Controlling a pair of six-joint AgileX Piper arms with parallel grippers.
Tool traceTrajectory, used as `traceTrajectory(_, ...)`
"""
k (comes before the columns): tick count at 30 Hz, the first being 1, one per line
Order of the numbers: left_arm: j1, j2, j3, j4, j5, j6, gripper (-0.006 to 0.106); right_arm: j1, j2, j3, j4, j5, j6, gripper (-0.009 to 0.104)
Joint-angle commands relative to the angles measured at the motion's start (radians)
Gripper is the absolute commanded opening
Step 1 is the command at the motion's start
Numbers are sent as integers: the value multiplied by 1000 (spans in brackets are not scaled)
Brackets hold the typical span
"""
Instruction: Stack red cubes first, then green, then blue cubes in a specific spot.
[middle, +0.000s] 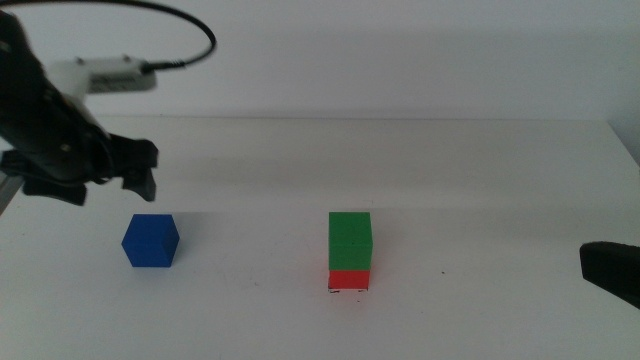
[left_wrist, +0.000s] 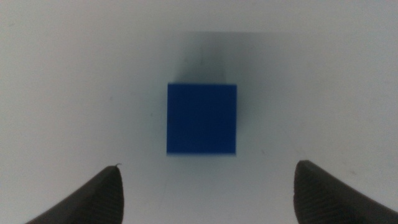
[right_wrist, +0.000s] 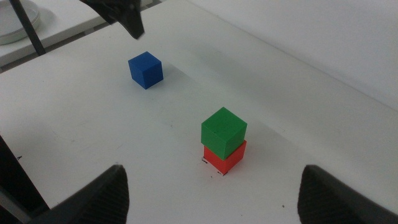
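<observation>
Stack: green cube (middle: 350, 240) sits on red cube (middle: 349, 280), on corner marks (middle: 346, 291), table (middle: 480, 180) centre.
Blue cube (middle: 150, 241): alone, well left of stack.
L gripper (middle: 140, 172): above blue cube, jaws apart, empty.
R gripper (right_wrist: 211, 193): parked right edge, jaws apart, empty.

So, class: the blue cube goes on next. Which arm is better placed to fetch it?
Left. Its end effector hangs open just above the blue cube; the right end effector waits beyond the green cube.

No readable text, labels or numbers anywhere.
</observation>
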Motion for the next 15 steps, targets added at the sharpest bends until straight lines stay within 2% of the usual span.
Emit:
traceTrajectory(1, 2, 52, -12, -6, -50, 22, 94, -5, -3, 3, -2, -14, -6, 93)
traceTrajectory(12, 19, 234, -12, -45, -124, 103, 94, -5, -3, 3, -2, -14, -6, 93)
traceTrajectory(15, 19, 265, -12, -82, -149, 148, 94, -5, -3, 3, -2, -14, -6, 93)
